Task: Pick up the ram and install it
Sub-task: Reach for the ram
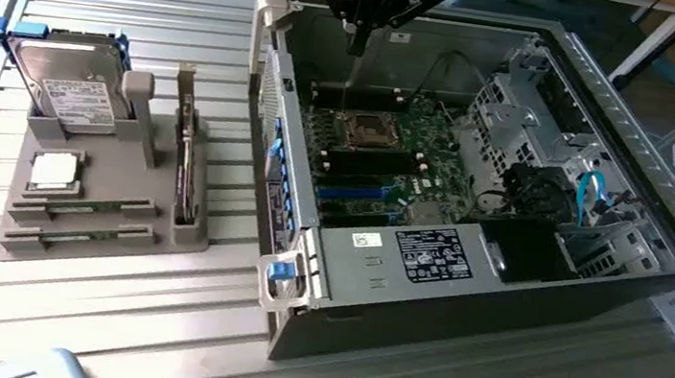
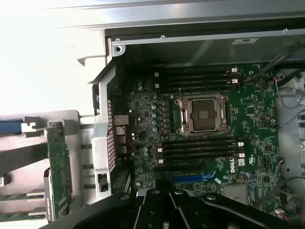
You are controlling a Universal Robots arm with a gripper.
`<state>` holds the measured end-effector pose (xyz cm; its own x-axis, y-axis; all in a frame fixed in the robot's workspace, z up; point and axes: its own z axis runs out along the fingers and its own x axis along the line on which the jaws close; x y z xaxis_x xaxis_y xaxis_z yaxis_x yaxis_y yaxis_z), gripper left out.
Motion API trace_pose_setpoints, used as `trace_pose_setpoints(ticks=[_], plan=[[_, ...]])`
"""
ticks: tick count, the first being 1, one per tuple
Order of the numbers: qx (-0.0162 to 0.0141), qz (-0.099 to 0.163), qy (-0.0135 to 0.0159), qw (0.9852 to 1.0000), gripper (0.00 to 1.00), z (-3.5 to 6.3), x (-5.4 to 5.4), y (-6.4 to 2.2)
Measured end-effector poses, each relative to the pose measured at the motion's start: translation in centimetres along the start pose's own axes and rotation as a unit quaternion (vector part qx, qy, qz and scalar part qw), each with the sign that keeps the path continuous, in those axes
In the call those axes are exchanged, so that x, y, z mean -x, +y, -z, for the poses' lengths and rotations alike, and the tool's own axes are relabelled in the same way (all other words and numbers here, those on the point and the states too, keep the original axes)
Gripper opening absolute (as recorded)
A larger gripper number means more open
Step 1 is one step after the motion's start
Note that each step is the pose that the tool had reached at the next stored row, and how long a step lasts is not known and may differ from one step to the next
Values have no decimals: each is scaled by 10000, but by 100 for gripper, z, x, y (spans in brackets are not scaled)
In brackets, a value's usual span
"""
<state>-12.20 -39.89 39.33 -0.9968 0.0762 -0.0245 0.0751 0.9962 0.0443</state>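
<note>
pincer [image 1: 360,28] above open case [image 1: 367,260]; ram [image 1: 84,208] lies in holder [image 1: 59,253] near hard drive [image 1: 67,88].

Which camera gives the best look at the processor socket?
The wrist view: the processor socket is seen close and nearly head-on, its metal frame and contact area distinct. The exterior view shows the socket farther off and at a slant.

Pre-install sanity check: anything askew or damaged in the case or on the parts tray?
Nothing stands out: ram sticks lie seated in the tray, hard drive and expansion card stand upright, motherboard looks undamaged.
</note>
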Motion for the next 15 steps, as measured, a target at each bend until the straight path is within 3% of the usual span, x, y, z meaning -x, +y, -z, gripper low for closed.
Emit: trace_pose_setpoints(ticks=[15], plan=[[0,-1,0,10000,11,1,-21,-2]])
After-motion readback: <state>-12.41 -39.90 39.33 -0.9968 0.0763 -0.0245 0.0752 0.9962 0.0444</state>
